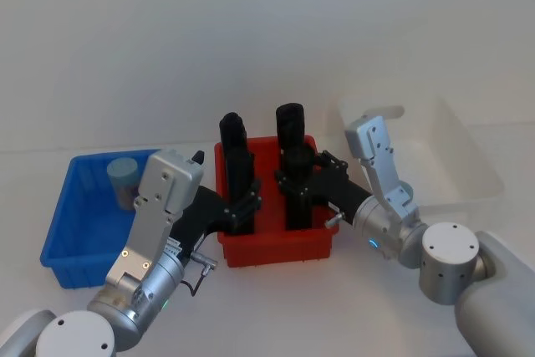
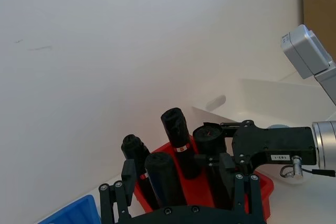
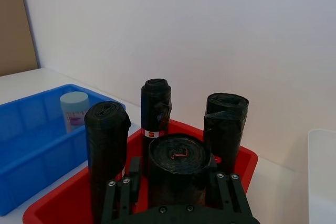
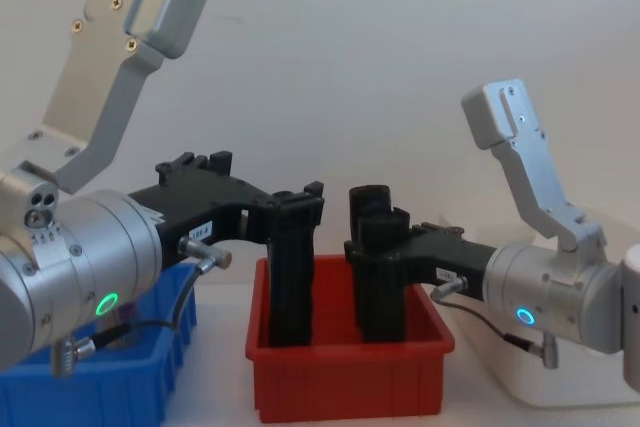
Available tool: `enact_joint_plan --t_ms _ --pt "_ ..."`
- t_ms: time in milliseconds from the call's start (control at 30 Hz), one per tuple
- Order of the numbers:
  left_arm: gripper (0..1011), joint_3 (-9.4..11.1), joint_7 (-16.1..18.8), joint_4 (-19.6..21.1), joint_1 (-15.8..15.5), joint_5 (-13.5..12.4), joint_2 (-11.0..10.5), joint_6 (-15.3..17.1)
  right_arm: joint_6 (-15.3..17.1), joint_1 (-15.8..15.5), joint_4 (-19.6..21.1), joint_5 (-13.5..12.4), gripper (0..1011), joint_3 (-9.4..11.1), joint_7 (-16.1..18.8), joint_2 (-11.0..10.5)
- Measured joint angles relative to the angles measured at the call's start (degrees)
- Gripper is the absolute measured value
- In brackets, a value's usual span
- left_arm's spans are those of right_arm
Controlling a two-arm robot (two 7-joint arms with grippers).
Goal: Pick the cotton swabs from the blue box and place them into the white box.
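The left gripper's (image 1: 247,204) fingers (image 4: 296,209) were open around a black roll (image 4: 290,277) at the near-left of the red bin (image 1: 276,248) — the roll stood upright between them. The right gripper's (image 1: 294,183) fingers (image 4: 372,237) were closing around a second black roll (image 3: 177,169) at the near-right of the same bin. Two more rolls (image 1: 290,123) stood upright at the back of the bin, one behind each near roll.

Left of the red bin sat the blue box (image 1: 79,215) on the tabletop (image 1: 251,307), with one cotton swab tub (image 1: 123,180) upright in its far part, pale blue lid up, well apart from both grippers. The white box (image 1: 468,160) stood on the right, beyond the right arm; what it held I cannot tell.
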State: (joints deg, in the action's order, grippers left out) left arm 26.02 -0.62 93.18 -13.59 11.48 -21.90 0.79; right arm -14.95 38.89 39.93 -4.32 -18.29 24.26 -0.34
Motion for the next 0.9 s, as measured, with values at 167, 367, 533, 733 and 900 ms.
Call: enact_joint_plan --t_ms 167,367,533,733,900 --pt "1004 0.00 0.00 0.00 0.00 0.00 0.00 0.00 -0.16 0.33 -0.38 0.02 600 -0.02 0.06 0.09" --pt "1004 0.00 0.00 0.00 0.00 0.00 0.00 0.00 0.14 -0.17 1.23 -0.37 534 0.11 0.15 -0.12" --pt "1004 0.00 0.00 0.00 0.00 0.00 0.00 0.00 1.14 -1.69 5.29 -1.42 532 0.39 0.22 -0.76" --pt "1004 0.00 0.00 0.00 0.00 0.00 0.00 0.00 2.53 -4.17 12.37 -2.92 532 0.87 0.16 -1.84" --pt "1004 0.00 0.00 0.00 0.00 0.00 0.00 0.00 3.91 -6.46 19.07 -4.21 532 1.41 -0.65 -2.99"
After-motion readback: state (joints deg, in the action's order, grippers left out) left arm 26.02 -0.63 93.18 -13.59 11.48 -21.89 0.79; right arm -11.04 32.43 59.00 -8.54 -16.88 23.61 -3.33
